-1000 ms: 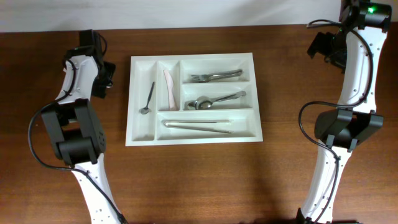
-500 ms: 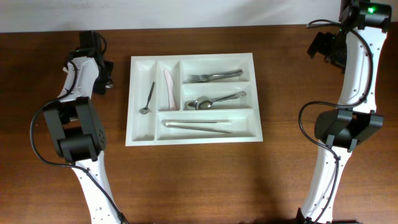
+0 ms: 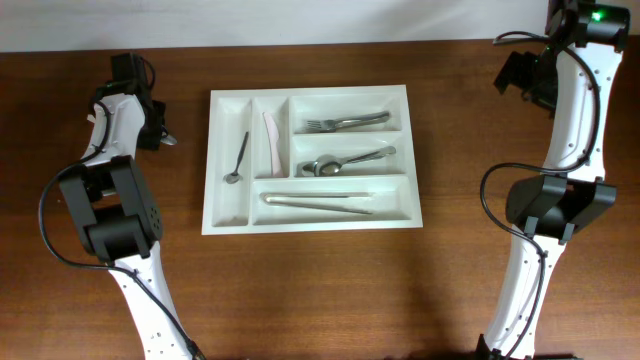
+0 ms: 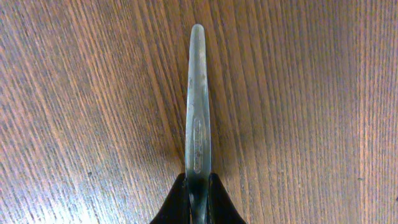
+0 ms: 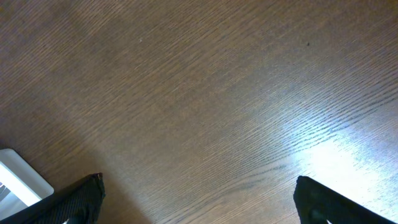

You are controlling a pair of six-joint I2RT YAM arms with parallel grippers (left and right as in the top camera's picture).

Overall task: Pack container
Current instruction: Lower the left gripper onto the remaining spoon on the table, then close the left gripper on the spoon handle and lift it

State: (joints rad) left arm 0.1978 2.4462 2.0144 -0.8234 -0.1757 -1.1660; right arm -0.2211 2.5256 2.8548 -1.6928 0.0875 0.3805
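Note:
The container (image 3: 310, 93), a white tray with five compartments, lies in the middle of the table and holds cutlery. To its left, my left gripper (image 3: 160, 135) hangs low over the bare wood. In the left wrist view its black fingers (image 4: 176, 202) press from both sides on a thin silver utensil handle (image 4: 198, 106), so the left gripper (image 4: 198, 184) is shut on it. The handle's rounded end points away over the table; its other end is hidden. My right gripper (image 5: 199, 205) stands wide open over bare wood at the far right, nothing between its fingers (image 5: 79, 198).
In the container lie a small spoon (image 3: 238, 158), a pale pink piece (image 3: 271, 143), forks (image 3: 347, 122), spoons (image 3: 345, 160) and long knives (image 3: 318, 203). A container corner (image 5: 18, 180) shows at the lower left of the right wrist view. Both arm bases flank the tray.
My left gripper has drawn back leftward, away from the tray, and its jaws have closed on the utensil handle. The right arm has stayed still.

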